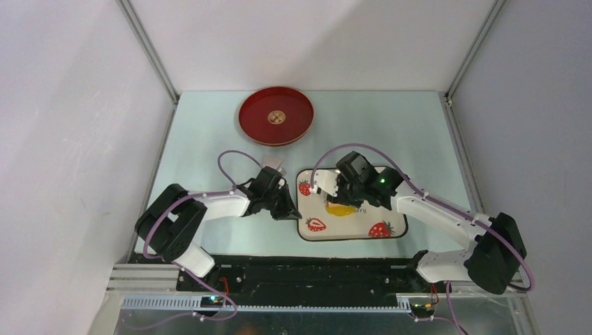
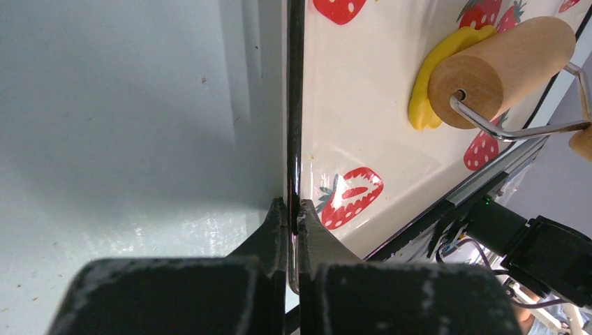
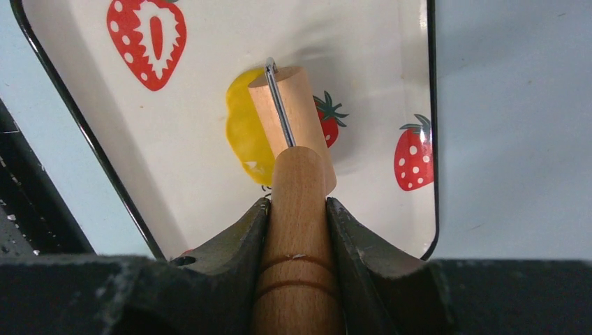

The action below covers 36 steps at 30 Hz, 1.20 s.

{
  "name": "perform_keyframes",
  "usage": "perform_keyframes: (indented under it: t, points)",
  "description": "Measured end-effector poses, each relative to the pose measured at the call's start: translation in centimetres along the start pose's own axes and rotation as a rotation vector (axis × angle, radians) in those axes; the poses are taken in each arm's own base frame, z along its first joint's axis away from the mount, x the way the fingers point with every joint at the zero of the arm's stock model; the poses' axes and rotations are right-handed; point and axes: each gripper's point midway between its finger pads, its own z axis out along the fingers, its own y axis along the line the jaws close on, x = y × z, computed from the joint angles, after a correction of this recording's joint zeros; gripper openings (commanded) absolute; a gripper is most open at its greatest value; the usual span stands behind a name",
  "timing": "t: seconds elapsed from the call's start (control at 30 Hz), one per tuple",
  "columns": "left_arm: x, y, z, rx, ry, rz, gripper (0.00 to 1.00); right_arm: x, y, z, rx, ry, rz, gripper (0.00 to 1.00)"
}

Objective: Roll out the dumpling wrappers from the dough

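A flattened patch of bright-yellow dough (image 3: 244, 132) (image 2: 422, 98) (image 1: 340, 209) lies on the white strawberry tray (image 1: 352, 232). The wooden roller (image 3: 290, 105) (image 2: 499, 70) rests on the dough, hiding part of it. My right gripper (image 3: 297, 206) (image 1: 341, 187) is shut on the roller's wooden handle (image 3: 297, 244). My left gripper (image 2: 293, 206) (image 1: 287, 211) is shut on the tray's thin black left rim (image 2: 294, 105). No round dumpling wrappers are in view.
A round red plate (image 1: 276, 115) sits at the back of the pale table. A small white piece (image 1: 274, 165) lies just behind the left gripper. Grey walls with metal rails close in the sides, and a black strip runs along the near edge.
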Motion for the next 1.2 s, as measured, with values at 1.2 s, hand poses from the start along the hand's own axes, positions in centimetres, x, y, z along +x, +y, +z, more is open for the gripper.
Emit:
perform_keyframes:
  t: [1.2]
  points:
    - [0.0,0.0,0.0,0.002,-0.001,0.001,0.00,0.9,-0.5,-1.5,0.129,0.065,0.040,0.00]
